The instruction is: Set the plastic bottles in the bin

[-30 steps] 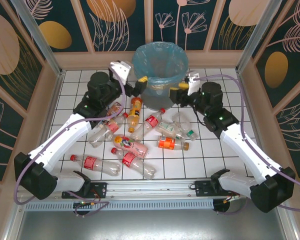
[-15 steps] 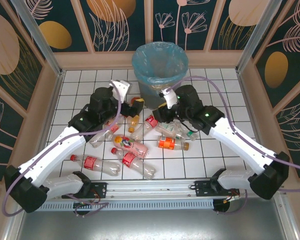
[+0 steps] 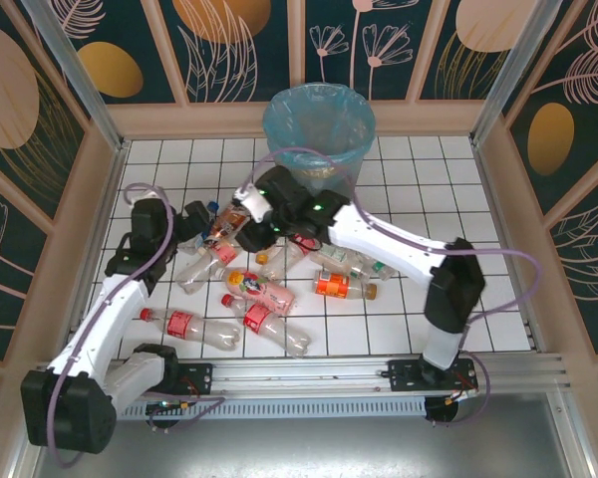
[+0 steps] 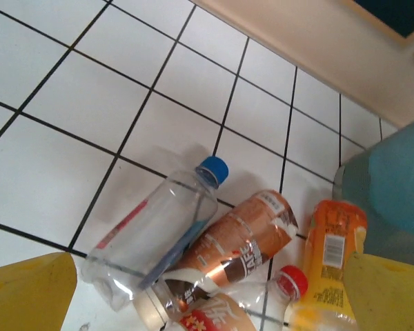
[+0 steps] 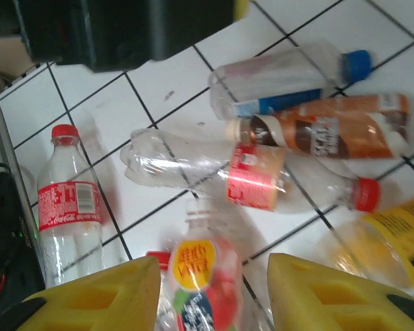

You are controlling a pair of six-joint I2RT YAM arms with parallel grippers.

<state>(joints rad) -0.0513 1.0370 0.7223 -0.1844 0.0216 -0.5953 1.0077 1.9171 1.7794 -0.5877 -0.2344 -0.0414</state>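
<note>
Several plastic bottles [image 3: 269, 289] lie in a heap on the white tiled floor in front of the bin [image 3: 319, 124]. My left gripper [image 3: 197, 221] hangs wide open at the heap's left end. Between its yellow fingers [image 4: 27, 293] I see a blue-capped clear bottle [image 4: 152, 227], a brown-label bottle [image 4: 241, 241] and an orange bottle [image 4: 331, 255], with the bin [image 4: 397, 186] at the right. My right gripper [image 3: 241, 224] reaches across above the heap, half open [image 5: 214, 296]. A capless bottle with a yellow and red label [image 5: 203, 276] lies below its gap, touching neither finger.
Wooden walls close the floor at the back and sides. The left arm's black wrist [image 5: 124, 27] sits close ahead of my right gripper. A red-label cola bottle [image 5: 69, 207] lies near the front rail. More bottles lie right of centre [image 3: 344, 287].
Both grippers have left the bin's rim. The right arm swung left and down over the heap. The left arm pulled back to the heap's left end.
</note>
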